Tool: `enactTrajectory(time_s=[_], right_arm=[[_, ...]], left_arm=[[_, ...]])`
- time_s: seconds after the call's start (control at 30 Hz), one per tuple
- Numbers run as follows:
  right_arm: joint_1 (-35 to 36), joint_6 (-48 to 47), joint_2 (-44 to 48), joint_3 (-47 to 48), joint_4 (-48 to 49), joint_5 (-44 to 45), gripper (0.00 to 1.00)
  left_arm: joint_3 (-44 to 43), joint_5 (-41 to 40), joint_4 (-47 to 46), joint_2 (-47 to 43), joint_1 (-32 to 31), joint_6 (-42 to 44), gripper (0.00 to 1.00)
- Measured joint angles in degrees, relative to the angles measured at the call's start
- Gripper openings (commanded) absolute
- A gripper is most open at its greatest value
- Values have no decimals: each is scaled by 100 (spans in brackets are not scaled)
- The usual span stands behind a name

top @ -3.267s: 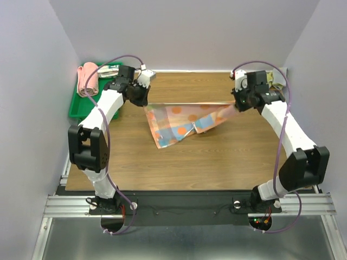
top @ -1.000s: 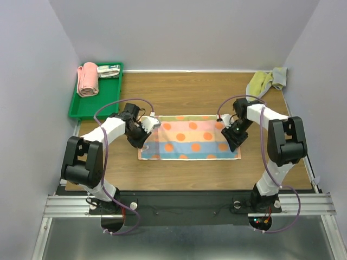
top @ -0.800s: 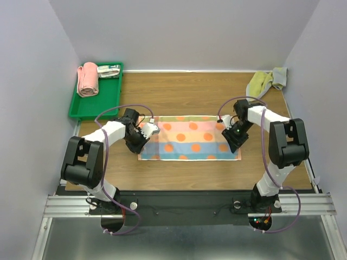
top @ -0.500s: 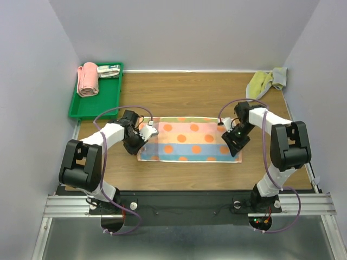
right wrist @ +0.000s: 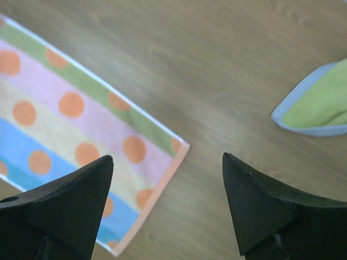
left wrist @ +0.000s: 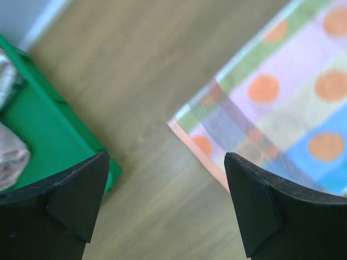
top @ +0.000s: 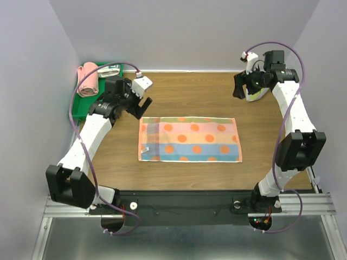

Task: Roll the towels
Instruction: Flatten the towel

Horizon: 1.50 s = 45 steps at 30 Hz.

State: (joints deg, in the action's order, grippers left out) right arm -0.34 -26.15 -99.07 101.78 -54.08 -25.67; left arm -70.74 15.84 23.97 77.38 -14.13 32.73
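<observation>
A striped towel with orange dots [top: 188,140] lies spread flat in the middle of the table. The left wrist view shows its left end [left wrist: 282,108], the right wrist view its right end [right wrist: 70,130]. My left gripper [top: 140,106] hangs open above the wood behind the towel's left corner, nothing between its fingers [left wrist: 76,195]. My right gripper [top: 238,89] is raised at the back right, open and empty [right wrist: 168,200]. A yellow-green towel [right wrist: 320,105] lies crumpled at the back right, mostly hidden under the right arm in the top view.
A green tray [top: 80,108] stands at the back left with a rolled pink towel [top: 88,78] and a second rolled towel [top: 110,70] in it. The tray's corner [left wrist: 38,119] shows in the left wrist view. Walls close in the table on three sides.
Both grippers have opened, let go of the towel's ends and risen away toward the back corners. The towel stays flat on the table.
</observation>
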Motion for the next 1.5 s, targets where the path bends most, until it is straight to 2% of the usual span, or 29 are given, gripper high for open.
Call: enactTrajectory(time_s=[0.03, 0.07, 0.2, 0.27, 0.37, 0.4, 0.43, 0.63, 0.73, 0.87, 1.0, 1.27, 1.4, 1.5], right_arm=[[-7, 195, 26, 61, 269, -35, 86], [0, 424, 59, 48, 577, -70, 100], [33, 984, 59, -39, 1362, -234, 100], [37, 1029, -7, -35, 1539, -243, 100], [42, 874, -262, -48, 1576, -142, 100], [42, 776, -345, -111, 1606, -61, 100], [42, 634, -413, -289, 1676, 59, 97], [42, 87, -1014, -979, 1488, 468, 82], [42, -133, -1351, -997, 1399, 673, 73], [42, -369, -1578, -1078, 1375, 887, 56], [42, -433, -1722, -1123, 1318, 997, 53], [42, -466, -2039, -1150, 1255, 1045, 52], [42, -435, -2065, -1128, 1252, 1019, 44], [42, -400, -2105, -1080, 1250, 1016, 35]], left_arm=[[-28, 11, -258, -87, 11, -184, 99], [-42, 37, -573, -144, 31, -387, 99], [-52, 136, -1327, -68, 37, -1067, 99], [-227, 131, -1364, 168, 37, -1250, 99], [-879, 127, -1147, 922, 63, -1231, 89], [-942, 109, -1150, 1113, 79, -1204, 78], [-953, 68, -1106, 1268, 103, -1161, 71], [-953, 28, -424, 2094, 219, -741, 65], [-953, 42, -199, 2321, 229, -562, 52], [-1008, 39, -13, 2579, 238, -396, 50], [-1010, 28, 44, 2695, 264, -334, 49], [-1010, -2, 46, 2837, 334, -313, 49], [-1010, 7, 57, 2986, 413, -313, 49], [-1010, 7, 68, 3047, 481, -313, 49]])
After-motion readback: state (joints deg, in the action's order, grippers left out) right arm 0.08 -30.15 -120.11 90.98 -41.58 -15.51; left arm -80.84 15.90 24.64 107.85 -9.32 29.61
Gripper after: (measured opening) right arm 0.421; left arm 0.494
